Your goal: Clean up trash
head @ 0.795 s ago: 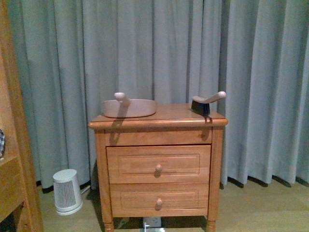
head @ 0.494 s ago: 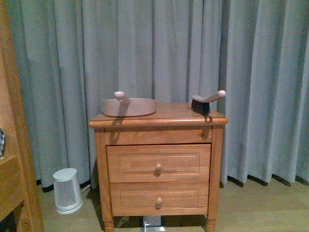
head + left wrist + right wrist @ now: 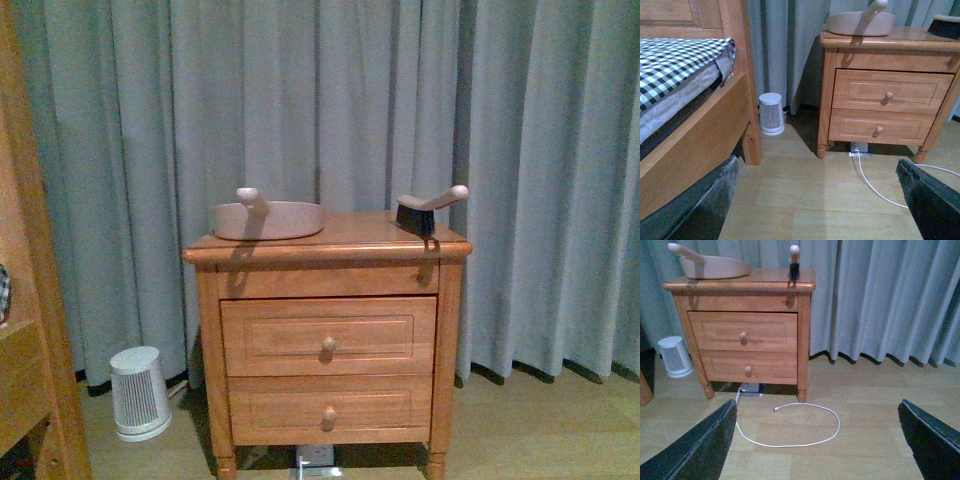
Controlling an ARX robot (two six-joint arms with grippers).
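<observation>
No crumpled white paper ball shows in any view; the trash is out of view. A beige dustpan (image 3: pixel 268 218) lies on the left of a wooden nightstand (image 3: pixel 330 330), and a small hand brush (image 3: pixel 425 212) with a beige handle lies on its right. Both also show in the right wrist view, dustpan (image 3: pixel 715 265) and brush (image 3: pixel 794 262). My left gripper (image 3: pixel 822 200) is open and empty over the wood floor. My right gripper (image 3: pixel 817 440) is open and empty, high above the floor. Neither arm shows in the front view.
A white cable (image 3: pixel 790 427) loops on the floor in front of the nightstand, running to a power strip (image 3: pixel 750 388) under it. A small white heater (image 3: pixel 138 393) stands left of the nightstand. A wooden bed frame (image 3: pixel 695 135) with checked bedding is at the left. Grey curtains (image 3: pixel 330 110) hang behind.
The front view has shifted slightly, so the nightstand sits a little higher in the picture. Nothing on it has moved.
</observation>
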